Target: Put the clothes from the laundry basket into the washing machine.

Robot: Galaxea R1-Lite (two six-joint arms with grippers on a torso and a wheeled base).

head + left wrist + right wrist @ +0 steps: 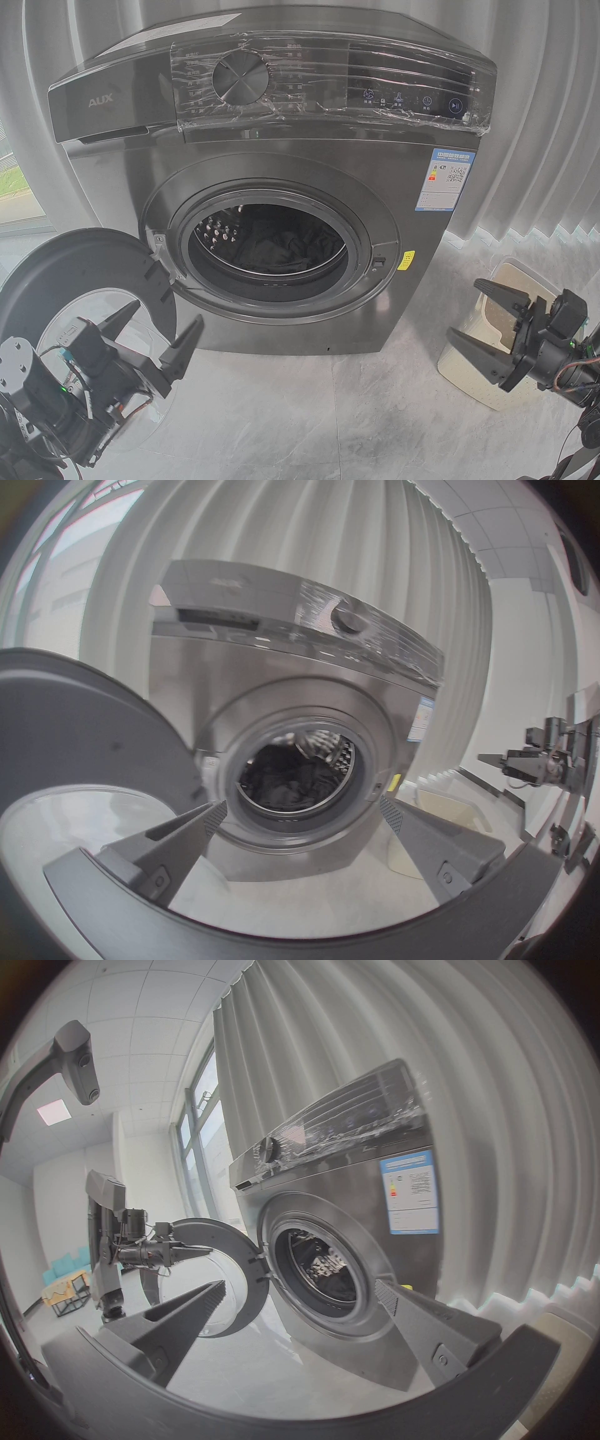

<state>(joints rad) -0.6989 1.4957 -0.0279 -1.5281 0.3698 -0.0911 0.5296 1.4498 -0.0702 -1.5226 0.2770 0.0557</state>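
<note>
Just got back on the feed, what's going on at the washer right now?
The washing machine has its door swung wide open, and dark clothes lie inside the drum. The left gripper hangs open and empty in front of the door. The right gripper is open and empty above the laundry basket, which shows no clothes in the part that can be seen.
</note>
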